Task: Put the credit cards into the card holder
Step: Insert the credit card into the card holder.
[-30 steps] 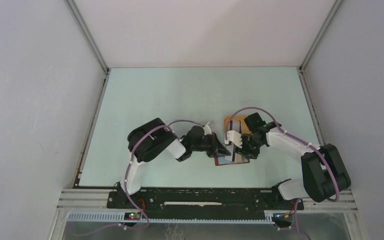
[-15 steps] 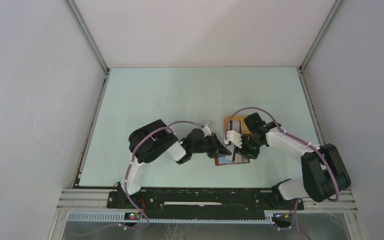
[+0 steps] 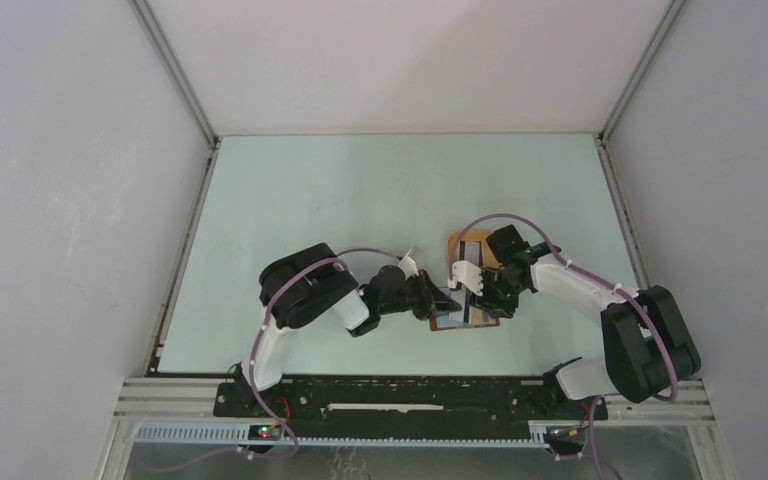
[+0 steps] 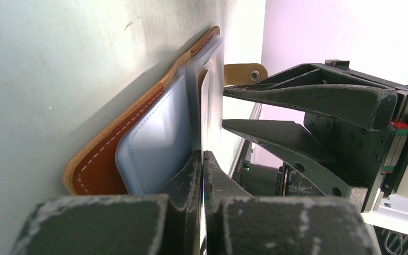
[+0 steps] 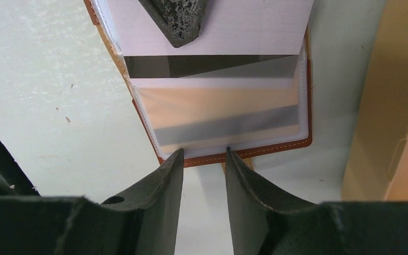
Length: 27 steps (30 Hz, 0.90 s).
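The reddish-brown card holder (image 3: 482, 322) lies open on the table in front of the arms. My left gripper (image 3: 444, 299) is shut on a pale credit card (image 4: 213, 101), seen edge-on, with its far end inside the holder's clear sleeve (image 4: 154, 143). In the right wrist view this card (image 5: 255, 24) shows a dark stripe and the left fingertip (image 5: 176, 18) on it. A second striped card (image 5: 223, 125) sits in the sleeve. My right gripper (image 5: 204, 151) is open, its tips at the holder's near stitched edge (image 5: 265, 151).
An orange-yellow tray (image 3: 463, 243) stands just behind the card holder, with a card in it; its wall (image 5: 390, 106) is close on the right of my right gripper. The holder's snap flap (image 4: 244, 71) sticks out toward the right gripper's fingers (image 4: 303, 95).
My left gripper has barely moved. The right gripper has barely moved.
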Tool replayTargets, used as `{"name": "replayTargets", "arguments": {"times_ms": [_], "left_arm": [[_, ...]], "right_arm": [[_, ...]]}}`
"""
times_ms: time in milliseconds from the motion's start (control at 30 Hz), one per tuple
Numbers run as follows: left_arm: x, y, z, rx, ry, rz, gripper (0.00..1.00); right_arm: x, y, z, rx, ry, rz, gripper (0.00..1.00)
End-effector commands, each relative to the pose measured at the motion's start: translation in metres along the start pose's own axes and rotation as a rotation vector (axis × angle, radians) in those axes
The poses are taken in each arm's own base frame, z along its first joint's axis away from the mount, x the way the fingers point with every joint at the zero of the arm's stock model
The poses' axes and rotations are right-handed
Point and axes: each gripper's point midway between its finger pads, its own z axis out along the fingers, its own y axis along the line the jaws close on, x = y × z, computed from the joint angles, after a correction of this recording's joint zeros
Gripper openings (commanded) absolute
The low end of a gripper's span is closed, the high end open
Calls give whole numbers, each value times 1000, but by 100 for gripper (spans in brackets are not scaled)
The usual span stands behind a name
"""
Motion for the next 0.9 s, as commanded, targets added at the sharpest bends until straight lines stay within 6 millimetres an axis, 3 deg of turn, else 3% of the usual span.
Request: {"name": "replayTargets", "arguments": {"times_ms": [0,867], "left_arm": [[-5,2,-1,0,-51,-2,2],[-2,-1,4,18,-134,-5,2]], "right_arm": [[-8,5,5,-33,-19,-2,43],[-8,6,7,-47,-5,4,43]]}}
